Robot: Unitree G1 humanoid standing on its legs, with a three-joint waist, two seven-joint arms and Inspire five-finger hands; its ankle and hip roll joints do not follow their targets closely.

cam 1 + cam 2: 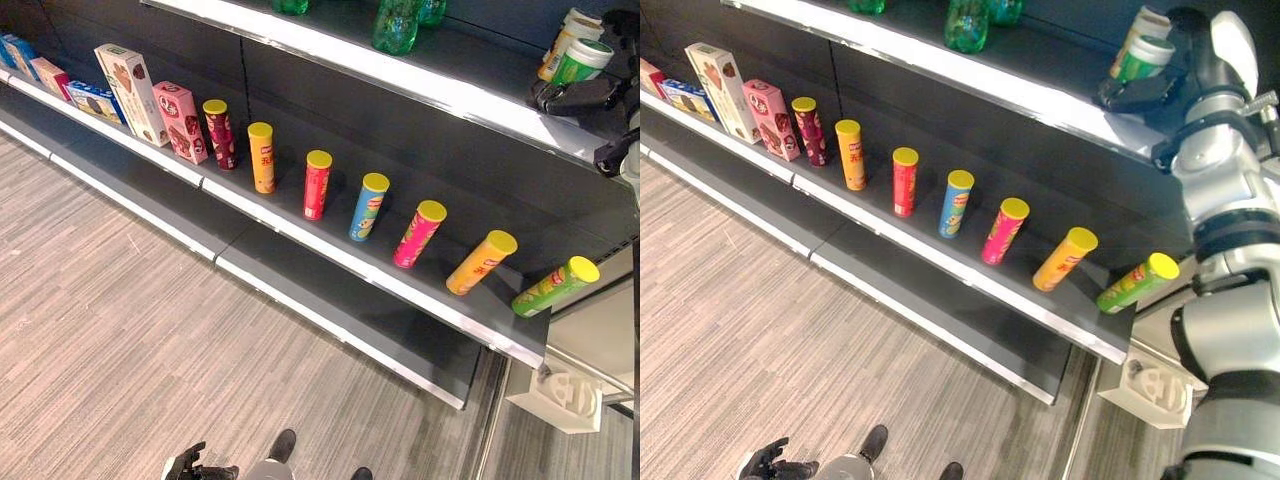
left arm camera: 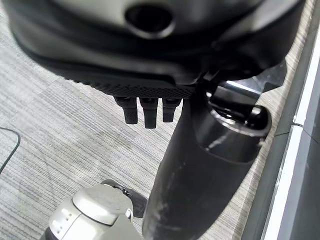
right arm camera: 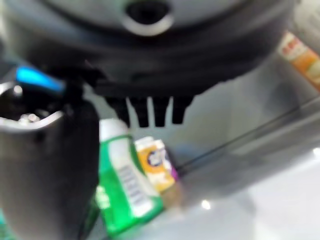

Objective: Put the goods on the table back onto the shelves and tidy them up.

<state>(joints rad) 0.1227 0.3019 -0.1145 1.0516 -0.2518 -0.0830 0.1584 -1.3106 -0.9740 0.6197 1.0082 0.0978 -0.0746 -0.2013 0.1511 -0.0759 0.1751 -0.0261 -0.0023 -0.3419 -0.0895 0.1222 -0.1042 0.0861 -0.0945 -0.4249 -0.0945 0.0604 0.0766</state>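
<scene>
Green and white, a can [image 1: 1145, 58] is seen at the right hand [image 1: 1152, 88] on the upper shelf [image 1: 1040, 100], beside an orange-labelled can [image 3: 155, 162]. It could be tipped against that neighbour if nudged. The right arm is raised, its fingers spread wide; the left hand [image 1: 768, 462] hangs low, fingers relaxed and empty.
</scene>
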